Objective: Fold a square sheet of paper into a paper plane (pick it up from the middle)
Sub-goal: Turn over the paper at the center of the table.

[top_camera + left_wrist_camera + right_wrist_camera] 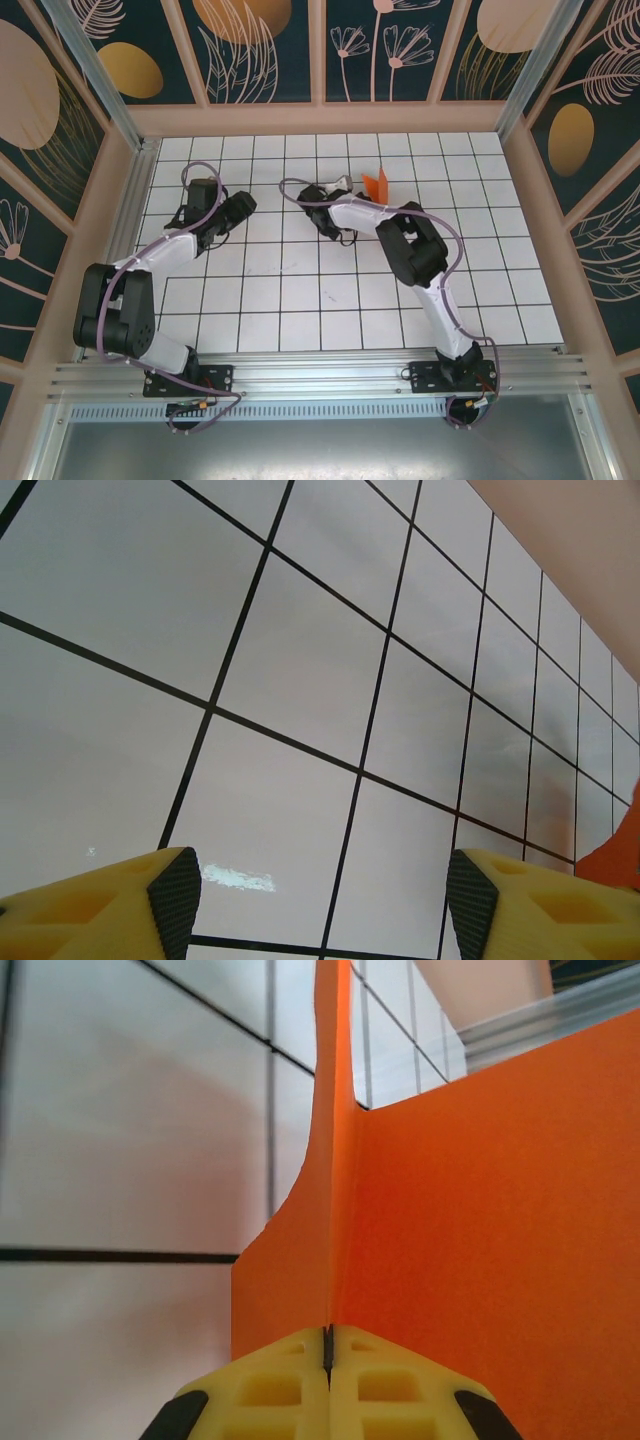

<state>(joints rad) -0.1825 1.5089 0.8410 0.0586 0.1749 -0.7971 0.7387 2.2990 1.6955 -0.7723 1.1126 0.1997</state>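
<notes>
White gridded surface (300, 320) under both arms. I see my right tool (328, 1345) clamped on the folded orange square sheet of paper (480, 1240), far of centre. My left tool (325, 900) hangs left, fingers apart.

This is looking like a robotics lab test cell. The left arm (150, 270) and right arm (420, 260) are sitting bolted to an aluminium rail (320, 375) along the bottom. A white gridded tabletop (280, 290) is spreading across the centre, and dark leaf-printed panels (255, 50) are enclosing it at the top and sides.
</notes>
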